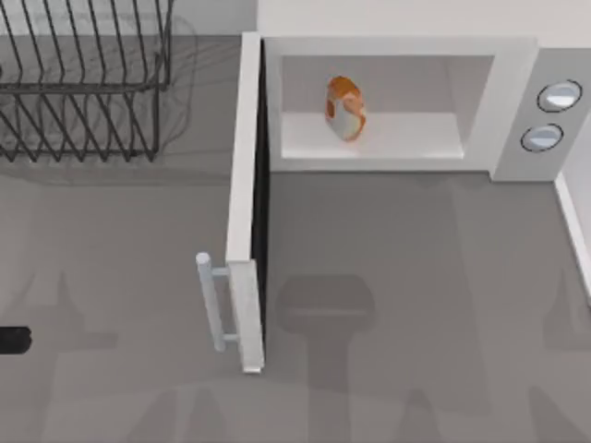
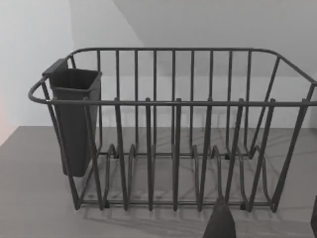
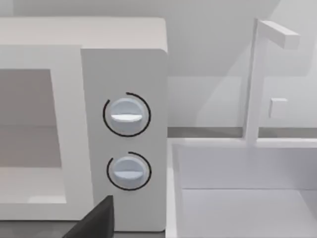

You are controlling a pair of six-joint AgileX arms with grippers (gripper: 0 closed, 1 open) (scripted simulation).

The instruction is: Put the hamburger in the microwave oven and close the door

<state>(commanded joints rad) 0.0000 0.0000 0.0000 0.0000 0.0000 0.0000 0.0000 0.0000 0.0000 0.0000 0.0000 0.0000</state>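
At the top view's far left edge, a small dark part of the left arm [image 1: 14,340] is seen low over the grey table [image 1: 416,305]. In the left wrist view, one dark fingertip of the left gripper [image 2: 219,223] is seen before the black wire dish rack [image 2: 173,129], which carries a dark cutlery cup [image 2: 74,119] at one end; whether that gripper's fingers are apart or together cannot be told. In the top view the dish rack [image 1: 83,83] is placed at the far left of the table.

Right of the rack, the door [image 1: 247,203] is swung fully open, standing out from the front of the microwave oven [image 1: 397,101] toward the near edge, with its tubular handle [image 1: 211,300] on the left face. The hamburger [image 1: 344,109] is set inside the cavity, on its floor, tipped on edge.

Further right, two round knobs [image 1: 552,115] are found on the side panel. In the right wrist view, a dark piece of the right gripper [image 3: 96,223] is seen below the knobs [image 3: 127,115], beside a white sink [image 3: 247,188] with a faucet [image 3: 257,74]; its finger state cannot be told.
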